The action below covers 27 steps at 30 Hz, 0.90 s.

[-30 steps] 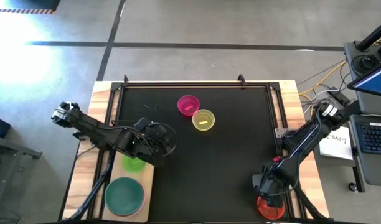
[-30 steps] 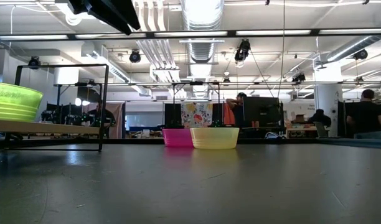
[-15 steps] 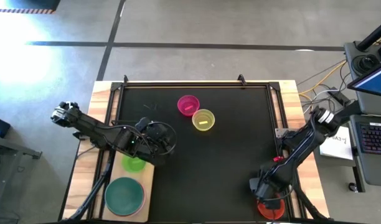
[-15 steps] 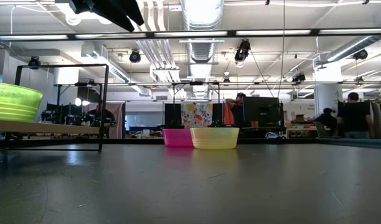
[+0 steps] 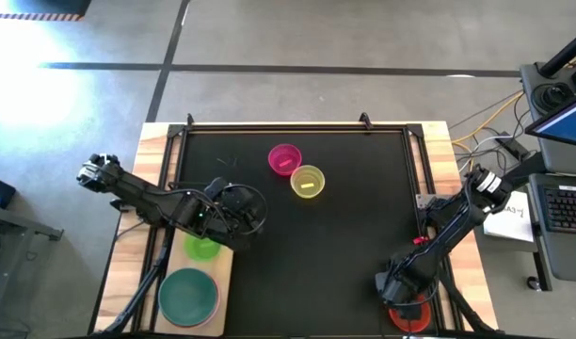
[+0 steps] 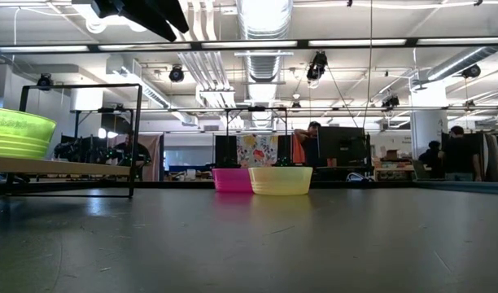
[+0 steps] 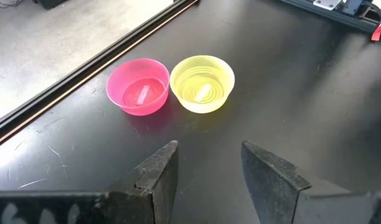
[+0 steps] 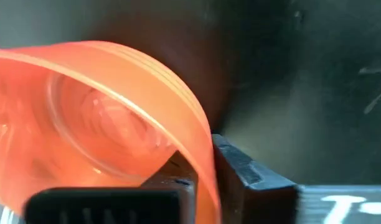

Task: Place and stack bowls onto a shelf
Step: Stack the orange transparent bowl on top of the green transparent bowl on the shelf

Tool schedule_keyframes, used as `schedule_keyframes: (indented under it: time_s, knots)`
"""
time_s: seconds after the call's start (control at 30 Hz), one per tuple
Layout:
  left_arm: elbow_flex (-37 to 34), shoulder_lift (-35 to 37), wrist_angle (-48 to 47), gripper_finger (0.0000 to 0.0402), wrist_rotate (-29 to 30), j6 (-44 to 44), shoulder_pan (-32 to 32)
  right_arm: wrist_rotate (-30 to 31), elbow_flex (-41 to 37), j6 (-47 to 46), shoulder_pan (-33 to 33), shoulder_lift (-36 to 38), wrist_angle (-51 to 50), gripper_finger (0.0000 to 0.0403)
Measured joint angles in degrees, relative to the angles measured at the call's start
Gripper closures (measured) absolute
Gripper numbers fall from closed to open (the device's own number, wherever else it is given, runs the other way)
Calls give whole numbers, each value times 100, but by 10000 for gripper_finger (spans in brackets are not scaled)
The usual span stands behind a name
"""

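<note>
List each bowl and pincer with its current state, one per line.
Red plastic bowl: rim clamped by right pincer.
Magenta plastic bowl: upright on black mat, touching yellow bowl.
Bright green bowl: on wooden shelf.
Teal-green bowl: on shelf.
Left pincer: open, empty.

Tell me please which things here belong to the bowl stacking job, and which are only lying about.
Job: red bowl pinched at its rim by the right gripper; magenta bowl; yellow bowl; bright green bowl and teal bowl on the shelf.

Lying about: papers; laptop.
</note>
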<state>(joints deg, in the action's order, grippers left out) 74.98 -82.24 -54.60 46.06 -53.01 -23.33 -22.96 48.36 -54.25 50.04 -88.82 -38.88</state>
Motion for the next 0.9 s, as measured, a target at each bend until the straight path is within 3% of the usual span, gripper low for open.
schedule_keyframes:
  time_s: [0.27,0.47,0.7,0.9]
  knots:
    - [0,-2,19,246,7,46,0,84,-4,-205,-234,365,-140,394]
    - [0,-2,62,246,7,56,19,1272,-4,-17,-963,523,-299,394]
    - [0,-4,147,246,10,599,24,3438,192,1088,-2389,689,-279,394]
    - [0,-7,196,246,11,918,85,4114,1043,2738,-3825,707,-208,394]
